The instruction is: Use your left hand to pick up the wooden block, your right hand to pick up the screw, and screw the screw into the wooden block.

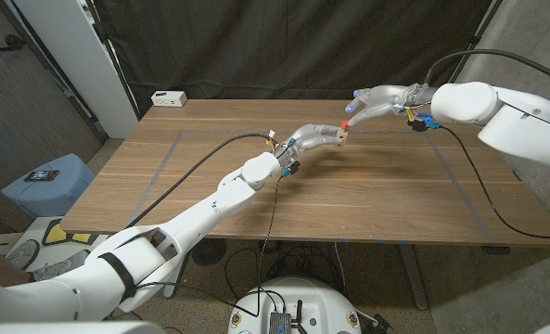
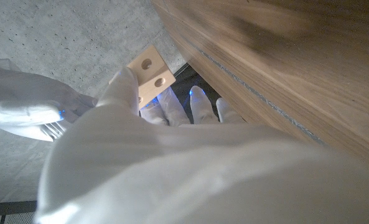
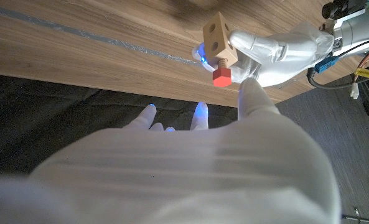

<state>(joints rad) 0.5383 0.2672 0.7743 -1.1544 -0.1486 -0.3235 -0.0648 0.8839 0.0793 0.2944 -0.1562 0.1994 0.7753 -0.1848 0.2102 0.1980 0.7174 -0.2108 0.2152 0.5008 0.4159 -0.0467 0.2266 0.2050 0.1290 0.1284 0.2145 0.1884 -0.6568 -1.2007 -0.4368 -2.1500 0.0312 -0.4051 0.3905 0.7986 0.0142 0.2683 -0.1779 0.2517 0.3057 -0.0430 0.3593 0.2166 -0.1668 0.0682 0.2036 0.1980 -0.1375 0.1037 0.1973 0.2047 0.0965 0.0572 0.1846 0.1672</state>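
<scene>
Left arm [image 1: 191,218] reaching over table [image 1: 163,176], left hand [image 1: 316,137] raised mid-table grasping block [image 1: 342,137], red-headed screw [image 3: 221,76] seated in block, right hand [image 1: 375,100] just beyond it, fingers spread, released, white box [image 1: 169,97] at far corner, no writing legible

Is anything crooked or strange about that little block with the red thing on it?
Nothing looks damaged. The wooden block, held in the left hand above the table, has the red-headed screw sticking out of one face, not driven fully in. The right hand hangs open nearby, holding nothing.
</scene>
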